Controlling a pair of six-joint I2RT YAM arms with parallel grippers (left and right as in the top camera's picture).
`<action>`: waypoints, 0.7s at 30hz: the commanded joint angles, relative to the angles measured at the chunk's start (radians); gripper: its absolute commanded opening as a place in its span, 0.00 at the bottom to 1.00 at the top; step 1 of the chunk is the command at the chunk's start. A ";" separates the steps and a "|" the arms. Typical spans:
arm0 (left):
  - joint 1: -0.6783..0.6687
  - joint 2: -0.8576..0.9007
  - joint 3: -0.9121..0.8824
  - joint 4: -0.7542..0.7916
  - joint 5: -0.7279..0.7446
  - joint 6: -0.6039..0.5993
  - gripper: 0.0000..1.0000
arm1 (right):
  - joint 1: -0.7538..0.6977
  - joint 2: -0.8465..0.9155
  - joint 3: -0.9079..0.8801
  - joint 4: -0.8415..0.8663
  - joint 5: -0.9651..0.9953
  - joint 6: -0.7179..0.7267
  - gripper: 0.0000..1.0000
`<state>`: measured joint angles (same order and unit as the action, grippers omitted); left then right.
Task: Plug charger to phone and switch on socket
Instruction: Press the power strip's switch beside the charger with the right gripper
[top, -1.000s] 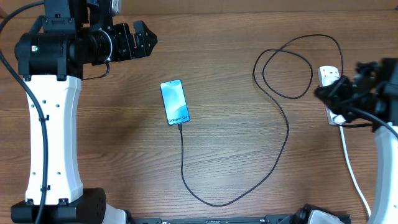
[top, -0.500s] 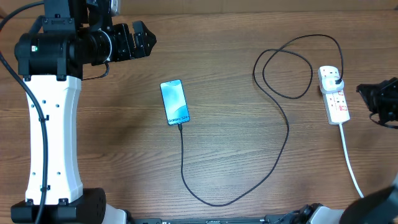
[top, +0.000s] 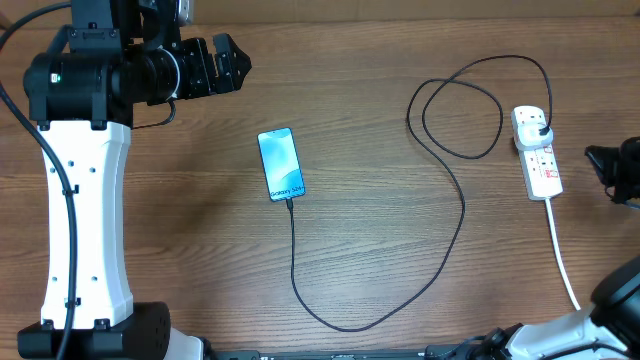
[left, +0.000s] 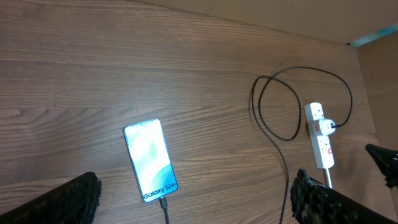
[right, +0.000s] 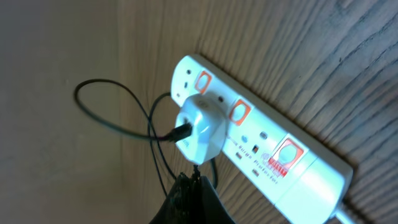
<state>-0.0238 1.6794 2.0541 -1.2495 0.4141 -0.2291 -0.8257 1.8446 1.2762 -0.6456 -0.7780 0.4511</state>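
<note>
The phone (top: 280, 165) lies flat mid-table, its light blue screen up, also in the left wrist view as the phone (left: 150, 160). The charger's thin black cable (top: 463, 210) runs from the phone's bottom edge, where its tip (left: 163, 202) sits in the port, loops, and ends at a plug (right: 199, 127) seated in the white socket (top: 537, 153). My left gripper (top: 238, 66) is open at the far left, well away from the phone. My right gripper (right: 189, 186) is shut on nothing, just off the socket (right: 261, 149); it shows at the right edge as the right gripper (top: 600, 163).
The socket's thick white cord (top: 562, 260) runs toward the front right edge. The left arm's white column (top: 85, 220) stands along the left side. The cable loop (top: 460, 115) lies left of the socket.
My right gripper has pulled back from over the socket toward the right edge, uncovering the strip. The left arm, phone and cable have not moved.
</note>
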 joint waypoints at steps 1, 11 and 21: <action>0.010 0.002 0.001 0.000 -0.007 0.013 1.00 | 0.000 0.056 0.019 0.042 -0.033 0.065 0.04; 0.010 0.002 0.001 0.000 -0.007 0.013 0.99 | 0.001 0.160 0.019 0.203 -0.108 0.164 0.04; 0.010 0.002 0.001 0.000 -0.007 0.013 1.00 | 0.006 0.257 0.019 0.265 -0.146 0.174 0.04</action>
<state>-0.0238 1.6794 2.0541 -1.2495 0.4141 -0.2291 -0.8249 2.0754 1.2762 -0.4000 -0.8955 0.6182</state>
